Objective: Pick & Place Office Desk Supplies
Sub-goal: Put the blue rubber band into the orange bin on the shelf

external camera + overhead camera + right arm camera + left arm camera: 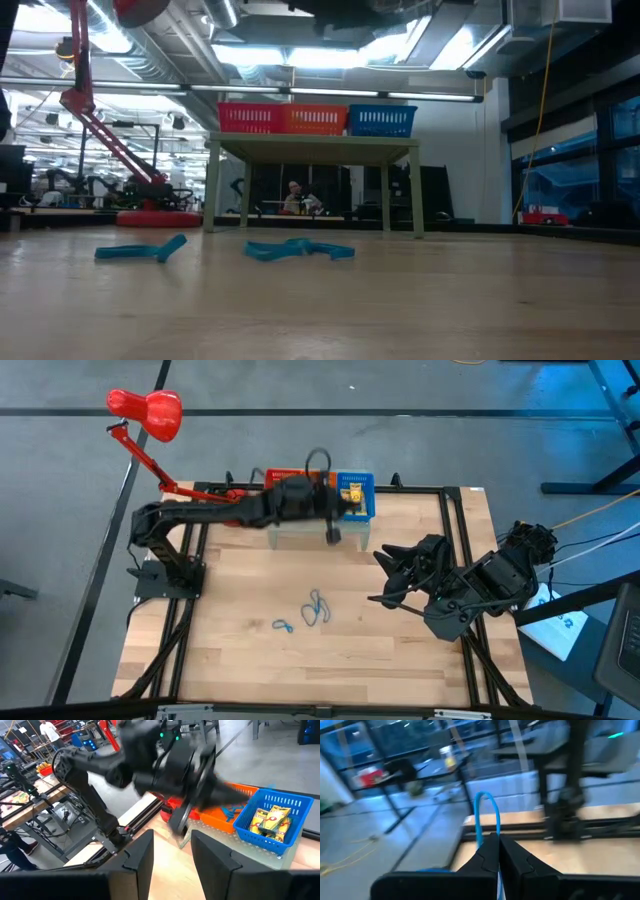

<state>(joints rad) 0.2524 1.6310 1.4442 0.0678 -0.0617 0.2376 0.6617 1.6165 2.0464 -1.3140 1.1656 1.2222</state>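
The left gripper [498, 851], pinched on a blue wiry loop [486, 815], hovers beside the orange basket [239, 804], mid-delivery; next comes release over it; the right gripper [172, 851] waits agape.

A pale wooden table top [240, 660] framed by black metal rails [455, 540] is set on a grey smooth floor [400, 450] crossed by dark seams. A red desk lamp with a rounded shade [150, 412] is mounted at the table's far left corner. A small pale stand with square legs [315, 150] is placed at the far edge. An exposed ceiling with silver ducts [190, 50] and long strip lights [340, 92] is seen in the low view. Dark glazed panels [570, 170] are fitted along one side. Cluttered workbenches [25, 795] and a person in a white top [49, 730] are recorded in the room beyond.
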